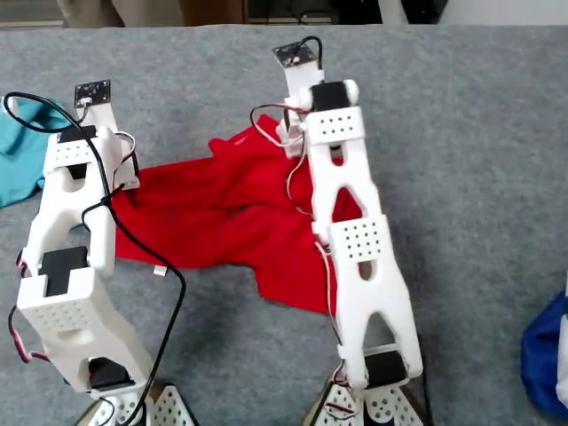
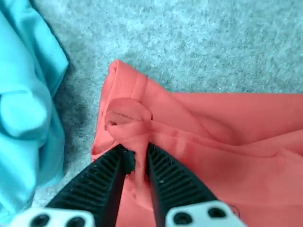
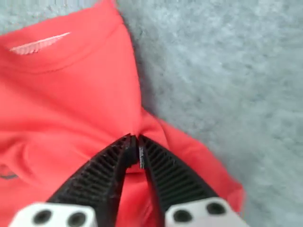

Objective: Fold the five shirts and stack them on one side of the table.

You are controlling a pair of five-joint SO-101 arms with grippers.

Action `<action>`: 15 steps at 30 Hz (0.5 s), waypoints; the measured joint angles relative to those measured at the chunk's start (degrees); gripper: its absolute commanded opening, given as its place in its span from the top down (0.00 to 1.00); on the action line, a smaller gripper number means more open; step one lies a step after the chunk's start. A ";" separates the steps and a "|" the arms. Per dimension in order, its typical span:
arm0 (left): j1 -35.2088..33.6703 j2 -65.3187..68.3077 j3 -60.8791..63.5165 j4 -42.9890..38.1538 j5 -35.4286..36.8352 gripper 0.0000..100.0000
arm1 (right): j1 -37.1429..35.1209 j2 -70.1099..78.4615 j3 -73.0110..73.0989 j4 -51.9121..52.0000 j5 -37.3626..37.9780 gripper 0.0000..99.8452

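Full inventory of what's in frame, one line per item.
red shirt: 1, red, spread unfolded mid-table between the two arms
teal shirt: 1, teal, at the table edge beside the left arm
blue shirt: 1, dark blue, at the opposite table edge on the right arm's side, partly cut off
table: 1, grey, under everything
left arm: 1, white with a black cable, over the red shirt's end nearest the teal shirt
right arm: 1, white, over the red shirt near its collar
left gripper: 1, black fingers, pinching a red shirt fold
right gripper: 1, black fingers, pinching red shirt fabric
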 measured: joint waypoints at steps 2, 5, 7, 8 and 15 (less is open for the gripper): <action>0.00 0.00 0.00 0.00 0.00 0.98 | 0.53 -3.87 4.22 0.00 1.41 0.90; 0.00 0.00 0.00 0.00 0.00 0.98 | 0.70 -10.81 11.60 0.00 3.87 0.80; 0.00 0.00 0.00 0.00 0.00 0.98 | 0.70 -15.65 17.32 0.00 6.07 0.75; 0.00 0.00 0.00 0.00 0.00 0.98 | 0.62 -17.85 19.96 0.00 6.95 0.74; 0.00 0.00 0.00 0.00 0.00 0.98 | -0.70 -23.65 24.62 -7.91 8.35 0.73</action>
